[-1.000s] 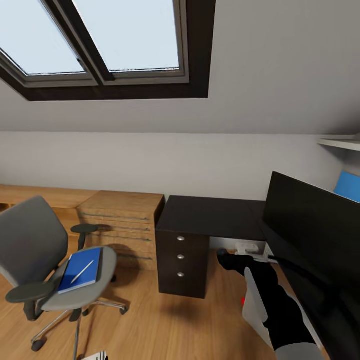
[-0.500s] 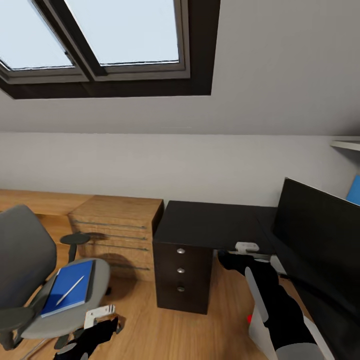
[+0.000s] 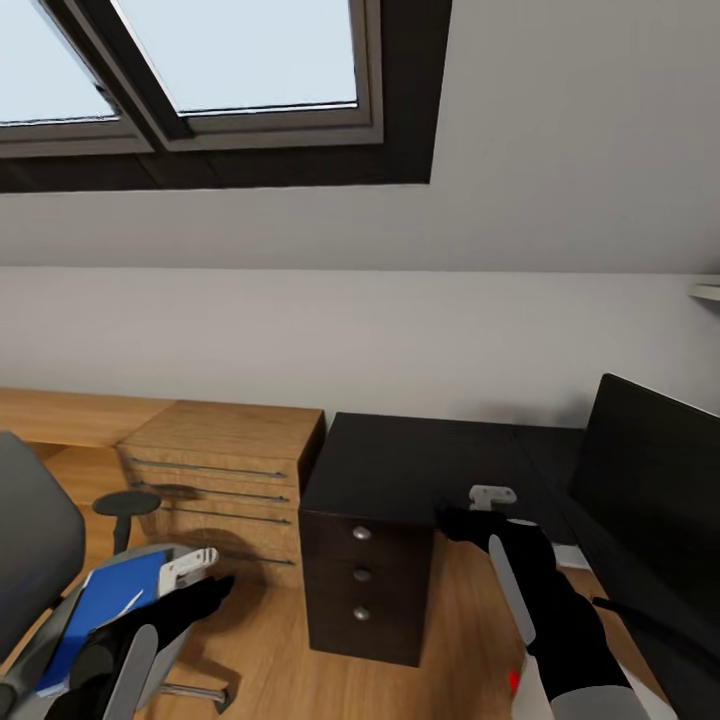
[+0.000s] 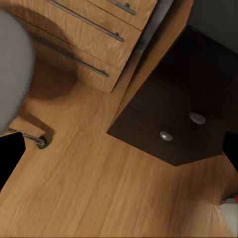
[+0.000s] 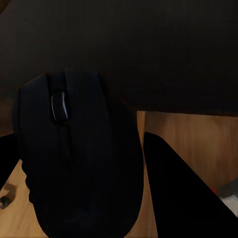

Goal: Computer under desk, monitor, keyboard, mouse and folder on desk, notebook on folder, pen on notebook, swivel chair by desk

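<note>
My right gripper (image 3: 480, 512) is shut on the black mouse (image 5: 79, 158) and holds it at the front edge of the dark desk (image 3: 420, 455), just above the floor gap. The black monitor (image 3: 655, 480) stands at the desk's right end. On the seat of the grey swivel chair (image 3: 25, 545) lies a blue notebook (image 3: 95, 615) with a white pen (image 3: 127, 603) on it; I cannot make out a separate folder. My left gripper (image 3: 192, 568) hovers open beside the seat's right edge, its fingers (image 4: 10, 158) spread wide over the wooden floor.
A light wooden drawer unit (image 3: 225, 470) stands against the wall left of the desk. The desk's own drawer block (image 3: 365, 580) has three round knobs. The chair's base leg and caster (image 4: 32, 140) sit on the floor between chair and desk. A skylight is overhead.
The camera has moved closer, so the chair has slid to the picture's left and the monitor to its right. My left arm rose into view beside the chair seat. The right gripper keeps hold of the mouse.
</note>
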Controlling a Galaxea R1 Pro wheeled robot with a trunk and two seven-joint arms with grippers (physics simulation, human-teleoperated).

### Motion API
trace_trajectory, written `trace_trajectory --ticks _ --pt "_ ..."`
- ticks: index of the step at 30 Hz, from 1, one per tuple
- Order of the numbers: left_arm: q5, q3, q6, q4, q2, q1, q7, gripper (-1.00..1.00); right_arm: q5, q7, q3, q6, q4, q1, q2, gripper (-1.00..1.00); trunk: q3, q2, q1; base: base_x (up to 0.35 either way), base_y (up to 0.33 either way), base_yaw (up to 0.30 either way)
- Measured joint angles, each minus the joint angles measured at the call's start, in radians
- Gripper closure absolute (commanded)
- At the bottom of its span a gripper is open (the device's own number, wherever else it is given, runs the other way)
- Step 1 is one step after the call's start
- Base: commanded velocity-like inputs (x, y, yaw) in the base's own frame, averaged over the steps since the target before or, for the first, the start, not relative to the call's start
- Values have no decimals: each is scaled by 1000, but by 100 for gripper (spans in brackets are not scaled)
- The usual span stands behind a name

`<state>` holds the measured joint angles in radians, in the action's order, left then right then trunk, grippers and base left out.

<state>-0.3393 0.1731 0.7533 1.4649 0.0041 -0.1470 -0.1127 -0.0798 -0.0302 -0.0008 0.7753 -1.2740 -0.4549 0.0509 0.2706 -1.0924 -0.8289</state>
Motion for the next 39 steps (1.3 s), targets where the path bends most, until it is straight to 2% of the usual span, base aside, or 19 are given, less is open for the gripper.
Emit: trace_trajectory --ticks 18,21,22,24,33,39 --pt "-1 1 0 7 2 0 1 -100 -2 7 1 -1 8 0 1 100 0 0 0 327 0 0" --pt "-1 2 1 8 2 -1 1 -100 -2 16 1 -22 30 0 -1 100 0 0 0 328 0 13" --pt "-1 2 2 8 2 -1 0 -100 0 19 3 -68 59 0 -1 100 0 0 0 328 0 80" --pt "-1 2 3 8 2 -1 -1 -100 2 20 5 -98 76 0 0 100 0 0 0 328 0 115" --pt "-1 9 6 8 4 0 -1 -100 3 19 56 -130 95 0 1 100 0 0 0 277 -12 167" --pt "-1 19 8 8 3 0 -1 -100 5 19 62 -131 98 0 2 100 0 0 -1 40 -3 187"
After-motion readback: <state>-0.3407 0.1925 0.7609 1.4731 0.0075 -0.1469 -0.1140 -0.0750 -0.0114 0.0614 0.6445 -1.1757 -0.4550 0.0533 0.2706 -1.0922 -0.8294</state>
